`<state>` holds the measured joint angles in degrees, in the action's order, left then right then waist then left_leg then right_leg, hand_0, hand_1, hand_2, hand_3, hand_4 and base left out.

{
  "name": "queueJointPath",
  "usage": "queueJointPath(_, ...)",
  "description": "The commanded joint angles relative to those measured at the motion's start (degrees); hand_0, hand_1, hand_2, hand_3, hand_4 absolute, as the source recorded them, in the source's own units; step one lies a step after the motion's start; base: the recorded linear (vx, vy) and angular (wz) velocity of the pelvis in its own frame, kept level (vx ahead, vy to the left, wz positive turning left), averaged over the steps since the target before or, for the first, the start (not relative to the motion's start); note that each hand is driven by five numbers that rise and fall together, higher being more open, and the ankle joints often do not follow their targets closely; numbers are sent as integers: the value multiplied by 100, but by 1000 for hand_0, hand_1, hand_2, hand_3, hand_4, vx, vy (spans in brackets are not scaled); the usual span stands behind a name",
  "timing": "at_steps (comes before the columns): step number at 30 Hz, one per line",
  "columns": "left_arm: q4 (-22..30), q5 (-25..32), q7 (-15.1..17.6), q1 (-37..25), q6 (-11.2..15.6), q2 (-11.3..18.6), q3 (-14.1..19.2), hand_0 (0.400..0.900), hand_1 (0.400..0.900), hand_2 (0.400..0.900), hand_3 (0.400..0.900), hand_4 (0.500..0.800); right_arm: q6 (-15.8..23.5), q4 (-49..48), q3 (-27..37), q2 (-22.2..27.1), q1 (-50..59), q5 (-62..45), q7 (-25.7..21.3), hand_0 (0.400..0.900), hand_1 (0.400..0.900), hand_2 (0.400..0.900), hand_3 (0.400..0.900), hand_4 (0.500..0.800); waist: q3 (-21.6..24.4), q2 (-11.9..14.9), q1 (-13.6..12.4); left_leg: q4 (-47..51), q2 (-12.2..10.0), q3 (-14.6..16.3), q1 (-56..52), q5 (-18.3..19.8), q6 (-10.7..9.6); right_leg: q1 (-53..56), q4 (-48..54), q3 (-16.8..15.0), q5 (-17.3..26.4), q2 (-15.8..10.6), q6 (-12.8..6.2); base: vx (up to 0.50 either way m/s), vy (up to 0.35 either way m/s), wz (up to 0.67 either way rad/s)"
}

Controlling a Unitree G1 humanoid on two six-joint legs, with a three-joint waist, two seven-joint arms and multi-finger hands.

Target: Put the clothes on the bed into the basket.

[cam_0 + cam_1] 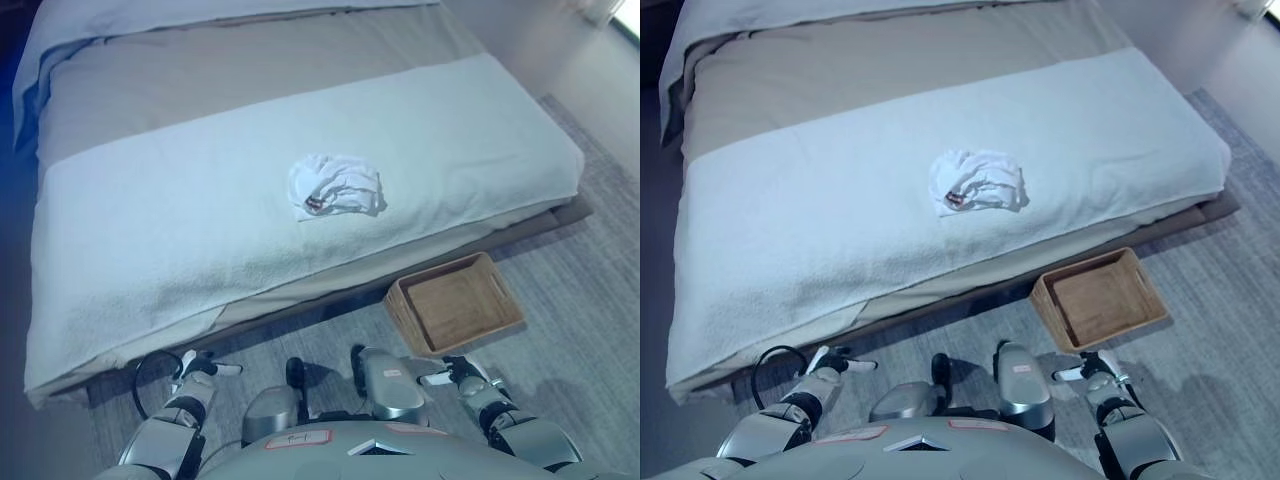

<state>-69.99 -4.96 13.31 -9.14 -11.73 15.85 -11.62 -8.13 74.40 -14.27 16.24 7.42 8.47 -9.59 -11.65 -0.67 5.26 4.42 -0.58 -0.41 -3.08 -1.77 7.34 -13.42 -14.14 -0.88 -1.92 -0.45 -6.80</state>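
Observation:
A crumpled white garment (336,186) lies on the white blanket in the middle of the bed (200,210), near its front edge. An empty wooden basket (455,304) stands on the floor by the bed's front edge, to the right. My left hand (197,376) is low at the lower left, over the floor, with relaxed fingers and nothing in it. My right hand (462,376) is low at the lower right, just in front of the basket, also relaxed and empty. Both hands are well short of the garment.
The bed fills the upper part of the view, with a tan sheet (230,70) behind the white blanket. A grey carpet (590,290) covers the floor in front and to the right.

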Motion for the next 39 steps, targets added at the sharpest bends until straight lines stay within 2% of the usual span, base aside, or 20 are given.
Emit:
queueJointPath(1,97,-342,99,-101,11,228,-50,900,900,900,900,800,-2,21,22,343,30,-140,-198,900,900,900,900,800,269,54,191,58,779,-152,-1277,963,-371,-406,1278,136,1073,426,-56,430,-14,49)
queueJointPath(5,224,-368,71,-40,26,153,-137,900,900,900,900,800,51,-32,87,408,-170,-257,-181,900,900,900,900,800,531,-88,415,-116,666,-388,-1607,1065,-511,-198,1033,-270,1045,712,161,478,-49,46)
queueJointPath(9,366,-367,96,3,34,33,-290,900,900,900,900,800,77,-87,-1,459,-155,-249,-199,900,900,900,900,800,558,-281,452,-2356,594,-224,-834,43,-1107,334,1006,-163,766,783,441,403,-55,30)
queueJointPath(10,366,-367,96,3,34,36,-290,900,900,900,900,800,77,-86,-1,456,-154,-249,-199,900,900,900,900,800,575,-270,453,-2362,606,-226,-807,34,-1106,315,1011,-164,775,770,439,304,-108,28)
queueJointPath(11,401,-307,146,-45,18,56,-292,900,900,900,900,800,83,-189,-3,496,-78,-293,-197,900,900,900,900,800,429,-183,363,-3850,629,-105,-48,-409,-1412,690,1104,-136,614,674,591,284,-114,11)
queueJointPath(13,389,-243,221,-66,16,82,-261,900,900,900,900,800,94,-329,-51,524,47,-325,-234,900,900,900,900,800,271,-53,170,-4819,681,-25,543,-374,-1350,979,1181,-150,526,571,706,335,-141,-2)
queueJointPath(15,381,-237,243,-33,10,83,-249,900,900,900,900,800,94,-372,-68,531,81,-335,-249,900,900,900,900,800,239,1,93,-4892,559,56,759,-232,-1174,1103,1219,-175,490,550,735,240,-96,-13)
queueJointPath(16,334,-225,261,82,-2,105,-220,900,900,900,900,800,99,-453,-146,523,159,-351,-278,900,900,900,900,800,222,166,-65,-4553,371,155,1216,39,-887,1304,1235,-262,384,449,767,318,-76,-26)
queueJointPath(18,246,-235,269,214,-23,137,-179,900,900,900,900,800,132,-546,-188,495,189,-416,-320,900,900,900,900,800,205,298,-194,-3609,105,198,1361,278,-681,1491,1228,-328,241,375,742,323,-43,-25)
queueJointPath(19,246,-235,269,214,-23,139,-179,900,900,900,900,800,132,-546,-188,493,189,-416,-320,900,900,900,900,800,213,313,-193,-3577,120,204,1355,254,-679,1483,1229,-331,244,359,740,361,71,-14)
queueJointPath(21,217,-238,323,292,-31,147,-121,900,900,900,900,800,220,-967,-299,570,281,-341,-393,900,900,900,900,800,272,249,-220,-823,-253,58,1251,-374,-845,1766,1319,-365,-9,334,642,409,130,-8)
queueJointPath(22,217,-238,323,293,-31,146,-120,900,900,900,900,800,218,-969,-299,572,279,-340,-392,900,900,900,900,800,273,252,-214,-737,-249,56,1212,-428,-848,1767,1320,-360,-7,331,643,394,199,-9)
queueJointPath(23,252,-235,385,312,-25,116,-105,900,900,900,900,800,278,-1544,-368,800,363,-77,-515,900,900,900,900,800,321,119,-185,58,-415,120,1255,-731,-1067,1929,1347,-379,-150,319,591,354,226,-5)
queueJointPath(24,268,-275,426,377,-14,70,-110,900,900,900,900,800,300,-1787,-413,961,400,117,-576,900,900,900,900,800,339,63,-166,58,-451,268,1407,-669,-1154,2031,1355,-348,-227,258,545,358,230,-6)
queueJointPath(27,144,-252,583,421,59,-23,-35,900,900,900,900,800,305,-2130,-688,1287,697,758,-601,900,900,900,900,800,490,-45,-320,58,-335,106,1120,-844,-1119,2339,1183,-516,-478,103,447,445,285,-77)
queueJointPath(31,-61,-279,599,405,69,-66,-92,900,900,900,900,800,322,-1923,-919,1211,952,1018,-572,900,900,900,900,800,652,20,-455,58,-149,79,871,-787,-957,2192,347,-566,-434,-90,271,374,278,-25)
queueJointPath(33,-29,-275,587,283,2,-22,-193,900,900,900,900,800,243,-1974,-1142,1116,1255,1200,-457,900,900,900,900,800,530,71,-457,-1,135,63,487,-518,-608,1380,-1663,-633,681,-199,292,324,327,11)
queueJointPath(35,45,-197,602,63,-50,42,-234,900,900,900,900,800,206,-2070,-1265,1104,1559,1260,-498,900,900,900,900,800,355,76,-416,-20,230,17,293,-431,-494,883,-2571,-587,804,-129,308,255,278,12)
queueJointPath(37,70,-139,644,-69,-60,93,-234,900,900,900,900,800,148,-2064,-1341,1137,1881,1254,-559,900,900,900,900,800,306,7,-417,44,204,-13,162,-373,-490,451,-2346,-404,381,-114,407,231,139,13)
queueJointPath(39,50,-88,705,-269,-51,53,-308,900,900,900,900,800,88,-1997,-1475,1068,2231,1250,-572,900,900,900,900,800,294,-30,-401,58,183,-50,81,-297,-575,424,-1105,-158,53,-128,378,299,28,29)
